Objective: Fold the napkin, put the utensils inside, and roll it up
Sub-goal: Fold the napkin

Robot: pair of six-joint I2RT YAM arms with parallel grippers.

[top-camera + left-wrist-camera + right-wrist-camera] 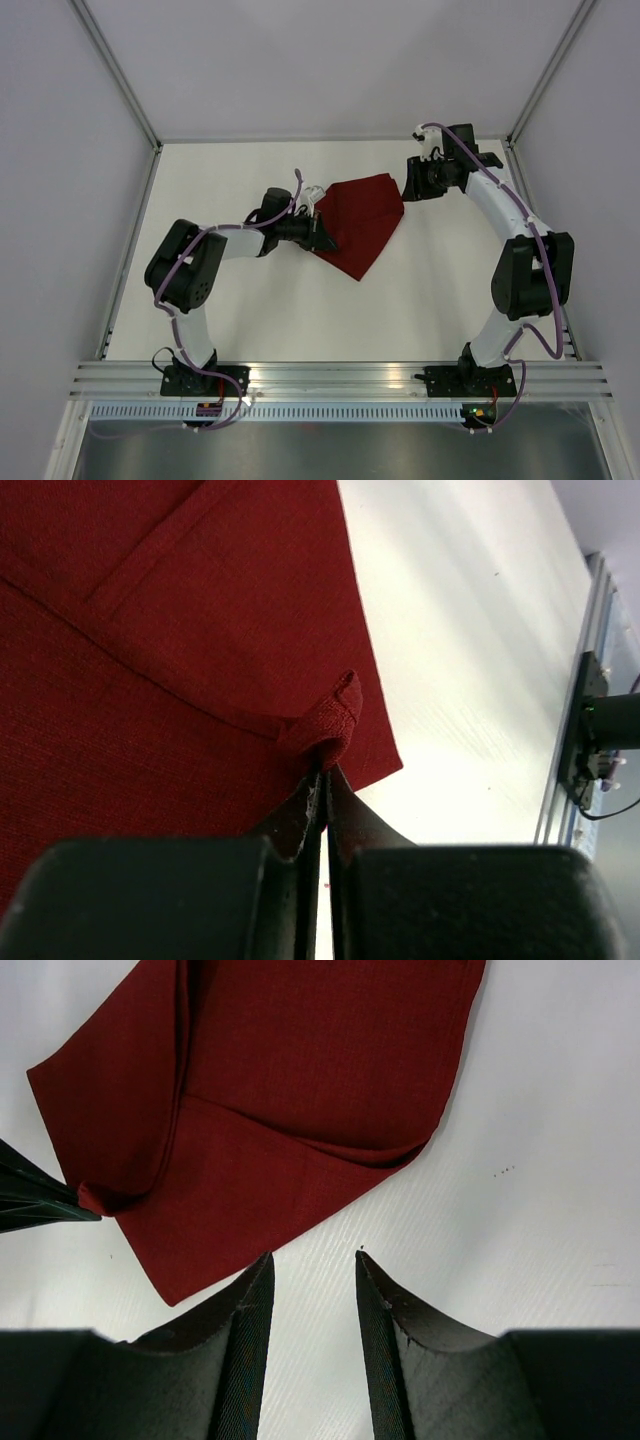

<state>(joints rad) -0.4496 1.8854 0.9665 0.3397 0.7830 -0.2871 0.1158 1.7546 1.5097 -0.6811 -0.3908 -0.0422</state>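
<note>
The maroon napkin [360, 220] lies partly folded at the middle of the table, with a doubled flap and creases showing in the right wrist view [300, 1090]. My left gripper [322, 232] is at the napkin's left side and is shut on a small pinched loop of its edge [326, 742], low over the cloth [150, 630]. Its dark fingers also show in the right wrist view [40, 1200]. My right gripper [406, 186] hovers at the napkin's right corner, open and empty [312, 1255], over bare table just off the cloth's edge. The knife is out of view.
White table [250, 300] with grey walls at the back and both sides. An aluminium rail [340, 380] carrying the arm bases runs along the near edge and also shows in the left wrist view [580, 730].
</note>
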